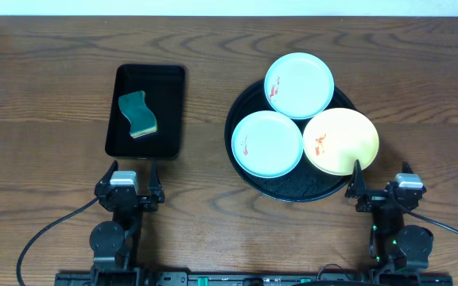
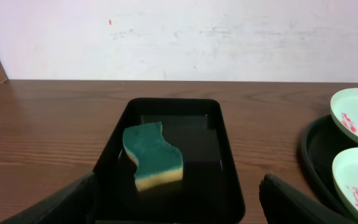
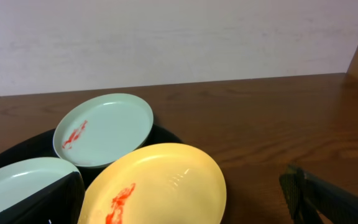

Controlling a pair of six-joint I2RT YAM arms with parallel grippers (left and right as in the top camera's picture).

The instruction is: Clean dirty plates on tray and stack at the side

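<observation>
Nearest, at the table's (image 1: 54,95) front edge, both arms sit side by side. The left end effector (image 1: 133,170) has its jaws spread wide and holds nothing; in the left wrist view its two dark fingers (image 2: 61,205) frame the bottom corners. The right end effector (image 1: 382,176) is likewise spread wide and empty, and its left finger (image 3: 42,199) lines up with the near rim of the tray (image 1: 293,189) in the overhead view; whether it touches cannot be told.

Just beyond the left end effector lies a small rectangular black tray (image 1: 169,111), and in it a wavy sponge (image 1: 137,114), green on top and yellow beneath, lying flat toward the left side.

Beyond the right end effector, the large round black tray carries all three plates, crowded together with their edges meeting. On its near left is a mint-blue plate (image 1: 267,143) with a small red-orange smear on its left side. Near right is the yellow plate (image 1: 340,141), smeared toward its left, its edge jutting past the tray's right rim. Farthest is the second mint-blue plate (image 1: 299,85), smeared at its left, tilted and overhanging the tray's far rim.

Behind the table, the wrist views show a pale wall (image 2: 229,37)
</observation>
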